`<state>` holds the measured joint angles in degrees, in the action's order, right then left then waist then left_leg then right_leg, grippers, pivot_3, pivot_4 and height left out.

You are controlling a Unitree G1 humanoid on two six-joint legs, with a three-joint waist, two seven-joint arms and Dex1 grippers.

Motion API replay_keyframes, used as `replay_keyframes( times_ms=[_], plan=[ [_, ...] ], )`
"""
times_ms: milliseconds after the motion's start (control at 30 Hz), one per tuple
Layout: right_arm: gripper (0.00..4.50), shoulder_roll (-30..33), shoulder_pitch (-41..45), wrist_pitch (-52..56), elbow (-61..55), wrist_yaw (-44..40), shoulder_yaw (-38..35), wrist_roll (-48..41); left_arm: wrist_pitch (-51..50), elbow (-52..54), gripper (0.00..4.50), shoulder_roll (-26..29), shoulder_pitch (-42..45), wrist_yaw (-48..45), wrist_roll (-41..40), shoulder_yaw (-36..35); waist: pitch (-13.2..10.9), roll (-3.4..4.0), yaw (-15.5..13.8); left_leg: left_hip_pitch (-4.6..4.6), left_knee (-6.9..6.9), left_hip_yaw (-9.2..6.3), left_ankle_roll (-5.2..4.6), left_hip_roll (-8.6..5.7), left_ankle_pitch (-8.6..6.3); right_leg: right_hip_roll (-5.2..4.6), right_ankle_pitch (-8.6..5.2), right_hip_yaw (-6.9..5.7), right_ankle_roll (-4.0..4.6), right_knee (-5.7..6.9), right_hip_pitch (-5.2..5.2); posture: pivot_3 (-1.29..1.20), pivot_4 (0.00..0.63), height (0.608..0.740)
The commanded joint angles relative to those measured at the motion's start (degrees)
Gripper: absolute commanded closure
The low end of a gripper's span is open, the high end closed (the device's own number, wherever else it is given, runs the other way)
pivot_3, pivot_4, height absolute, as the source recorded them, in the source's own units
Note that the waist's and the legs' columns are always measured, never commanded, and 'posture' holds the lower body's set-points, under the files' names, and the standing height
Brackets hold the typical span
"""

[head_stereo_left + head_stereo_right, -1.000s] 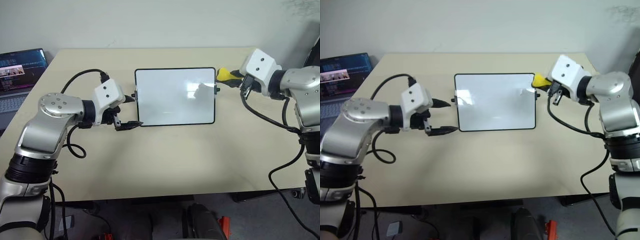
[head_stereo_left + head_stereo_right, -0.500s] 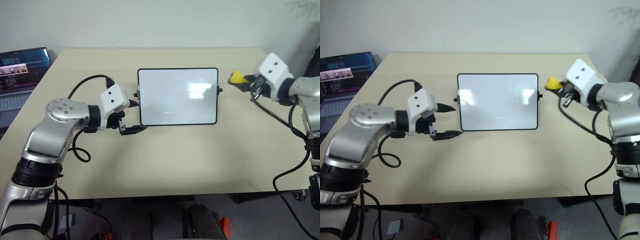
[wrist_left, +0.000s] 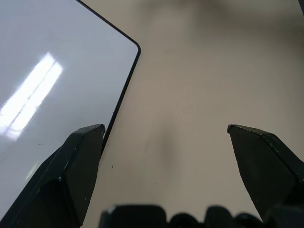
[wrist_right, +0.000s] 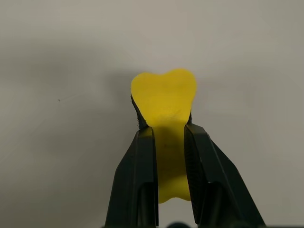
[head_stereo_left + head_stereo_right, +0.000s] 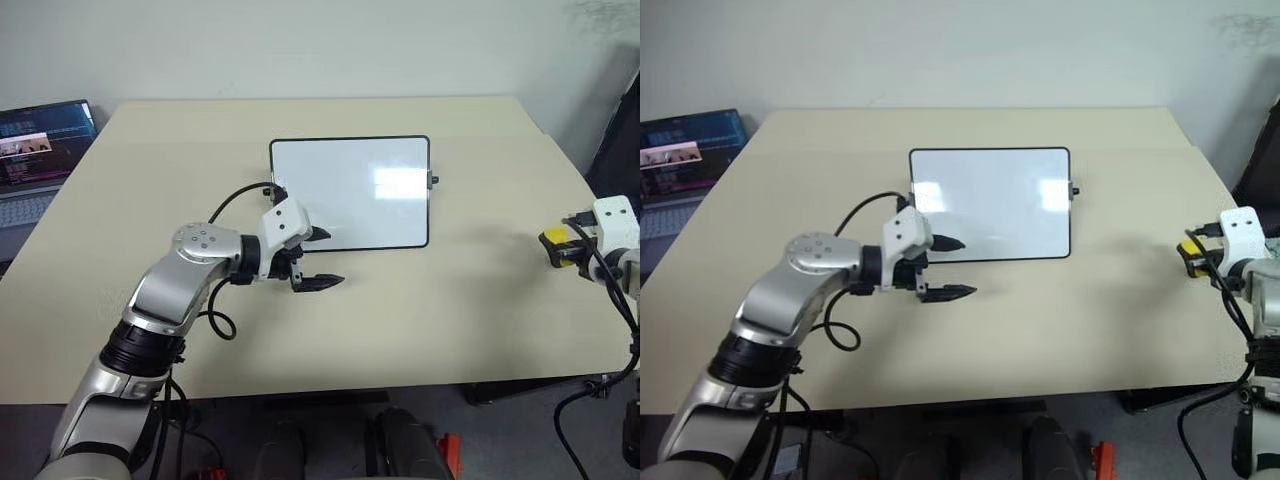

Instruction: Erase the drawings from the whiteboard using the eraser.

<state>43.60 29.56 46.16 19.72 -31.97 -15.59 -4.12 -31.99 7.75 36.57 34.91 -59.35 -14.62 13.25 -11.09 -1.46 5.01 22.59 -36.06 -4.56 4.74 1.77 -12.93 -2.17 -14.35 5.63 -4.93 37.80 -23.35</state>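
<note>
Our right hand [image 4: 164, 135] pinches the yellow eraser [image 4: 165, 102] over the tabletop's [image 5: 400, 310] right edge, well apart from the whiteboard [image 5: 350, 190]. Our left hand [image 5: 318, 258] hangs spread by the whiteboard's near left corner. Whiteboard surface looks clean.

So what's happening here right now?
The right gripper is shut on the yellow eraser, out over the table to the right of the whiteboard. The left gripper is open at the board's near left corner. No drawings can be made out on the board.
</note>
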Motion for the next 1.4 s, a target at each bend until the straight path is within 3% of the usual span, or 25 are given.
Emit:
replay_keyframes(
  times_ms=[33,467,667,833,867,1100,1267,1400],
  plan=[
    [4.06,-1.2,0.4,-4.2,2.1,2.0,-0.3,-0.5,1.1,0.1,0.0,-1.1,0.6,0.5,0.4,0.2,0.0,0.0,0.0,0.0,0.0,0.0,0.0,0.0,0.0,0.0,0.0,-0.01,-0.01,0.0,0.0,0.0,0.15,0.74],
    [4.06,-1.5,4.0,-6.7,8.3,3.8,2.6,0.2,-0.3,0.9,0.0,-1.9,-0.8,2.3,0.9,-0.4,0.0,-0.08,0.0,-0.14,-0.02,-0.01,0.0,0.0,0.0,0.0,0.01,-0.01,-0.03,-0.03,0.15,0.0,0.15,0.74],
    [2.15,-0.7,3.6,-6.0,6.3,3.4,2.1,-0.4,-0.2,0.9,0.0,-1.1,-1.7,2.7,0.4,-1.2,0.0,-0.07,-0.1,-0.12,-0.01,-0.02,0.0,0.0,0.0,0.0,0.01,-0.01,-0.02,-0.03,0.15,0.0,0.15,0.74],
    [0.23,1.2,3.2,-3.6,1.7,2.5,1.5,-1.5,0.3,-1.1,0.0,-1.0,-1.6,3.1,-0.1,-2.9,0.0,-0.07,-0.1,-0.1,0.0,-0.02,0.0,0.0,0.0,0.0,0.02,-0.01,-0.01,-0.06,0.14,0.0,0.15,0.74],
    [0.04,1.5,3.1,-3.1,0.8,2.5,1.5,-1.5,0.4,-1.4,0.0,-1.0,-1.6,3.2,-0.2,-3.4,0.0,-0.07,-0.1,-0.1,0.0,-0.02,0.0,0.0,0.0,0.0,0.01,-0.02,-0.02,-0.06,0.14,0.0,0.15,0.74],
    [0.04,1.1,5.6,-2.0,-11.0,3.0,0.4,-4.3,5.4,-4.8,0.0,-2.0,-1.9,9.5,0.2,-10.7,0.0,-0.07,0.0,-0.1,0.01,-0.02,0.0,0.0,0.0,0.0,-0.02,-0.01,-0.07,-0.06,0.11,0.0,0.15,0.74],
    [0.04,-4.7,6.2,-14.9,-10.9,6.4,-1.3,-5.2,7.0,-6.4,0.0,-4.4,-3.3,16.5,-0.6,-16.8,0.0,-0.08,-0.2,-0.09,0.01,-0.03,0.0,0.0,0.0,0.0,-0.01,-0.03,-0.07,-0.07,0.12,0.0,0.15,0.74],
    [0.04,-14.1,5.0,-23.6,-11.4,9.4,-1.9,-7.8,12.9,-10.4,0.0,-6.5,-5.3,26.2,0.7,-24.6,0.0,-0.08,-0.2,-0.03,0.01,-0.06,0.0,0.01,0.0,0.0,0.07,-0.05,0.06,-0.1,0.09,0.0,0.15,0.74]
  ],
)
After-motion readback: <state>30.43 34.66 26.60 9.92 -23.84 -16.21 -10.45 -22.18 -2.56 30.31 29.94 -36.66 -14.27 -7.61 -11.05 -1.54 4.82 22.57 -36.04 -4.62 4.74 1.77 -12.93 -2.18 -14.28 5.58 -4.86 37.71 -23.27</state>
